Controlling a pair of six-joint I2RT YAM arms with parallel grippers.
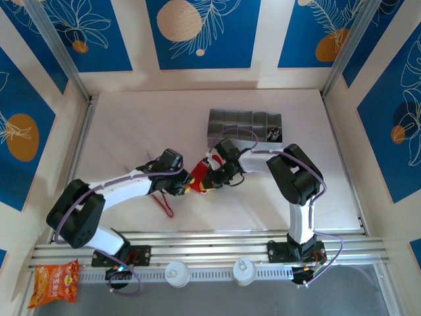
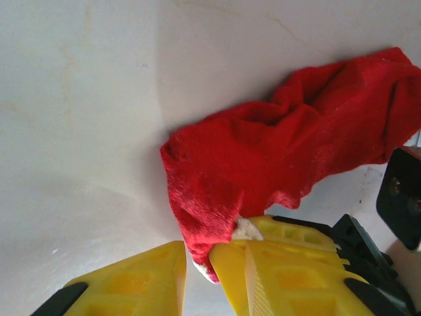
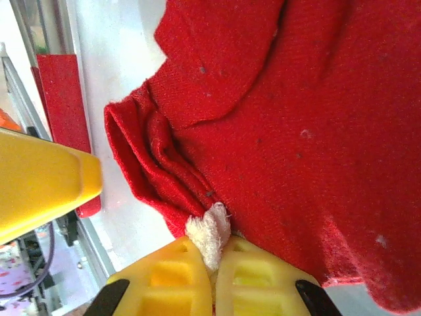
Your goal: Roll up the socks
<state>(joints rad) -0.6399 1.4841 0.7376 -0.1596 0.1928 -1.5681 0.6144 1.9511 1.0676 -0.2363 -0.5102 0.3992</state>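
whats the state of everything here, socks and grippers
red sock, crumpled, unrolled, held by right gripper
left gripper, open at red sock's edge
right gripper, shut on red sock's white trim
tongs, lying loose, unheld

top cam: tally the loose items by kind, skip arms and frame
Socks: 1 (red sock)
Tongs: 1
Snack bag: 1
White caps: 2
Total: 5
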